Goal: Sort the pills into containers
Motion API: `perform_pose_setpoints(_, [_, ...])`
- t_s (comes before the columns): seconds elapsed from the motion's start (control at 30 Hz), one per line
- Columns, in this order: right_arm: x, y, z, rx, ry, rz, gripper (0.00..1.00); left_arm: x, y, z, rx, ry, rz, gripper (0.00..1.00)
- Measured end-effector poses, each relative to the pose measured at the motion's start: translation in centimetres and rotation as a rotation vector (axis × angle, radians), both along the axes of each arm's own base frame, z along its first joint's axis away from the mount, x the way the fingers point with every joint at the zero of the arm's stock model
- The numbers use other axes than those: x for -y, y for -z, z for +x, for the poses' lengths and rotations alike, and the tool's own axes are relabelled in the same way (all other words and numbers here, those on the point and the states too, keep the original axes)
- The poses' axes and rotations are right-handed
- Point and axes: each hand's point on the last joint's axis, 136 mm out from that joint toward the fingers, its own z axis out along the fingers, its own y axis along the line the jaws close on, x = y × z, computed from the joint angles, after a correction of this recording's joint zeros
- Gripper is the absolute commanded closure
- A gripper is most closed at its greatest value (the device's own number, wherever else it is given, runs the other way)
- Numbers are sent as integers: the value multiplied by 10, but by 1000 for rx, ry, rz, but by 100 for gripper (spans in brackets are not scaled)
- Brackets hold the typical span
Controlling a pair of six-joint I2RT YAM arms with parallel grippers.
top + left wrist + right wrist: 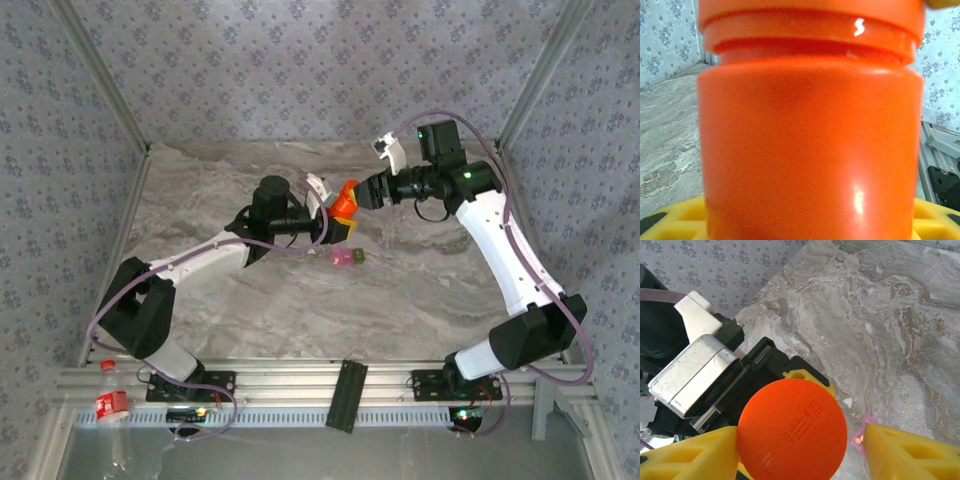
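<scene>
Lying near left end effector (pixel 343 214): containers (pixel 347 258)

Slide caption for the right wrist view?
Right jaws straddle the orange bottle's cap, not yet clamped; pink container below.

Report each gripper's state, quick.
Left gripper: closed on the orange bottle, holding it above the table.
Right gripper: open, fingers straddling the bottle's cap, not clamped.
</scene>
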Motion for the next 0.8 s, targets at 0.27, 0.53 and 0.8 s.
perform_pose_setpoints(0.27, [-5,0,-1,-2,-11,14,56,-2,2,2,-9,-11,5,100])
perform_pose_setpoints(0.53, [-19,18,13,-33,79,44,63,-11,21,15,-41,-107,44,100])
perform_pose_setpoints(0.8, [-41,35,28,-54,308,34,65,-27,45,37,-41,-285,98,100])
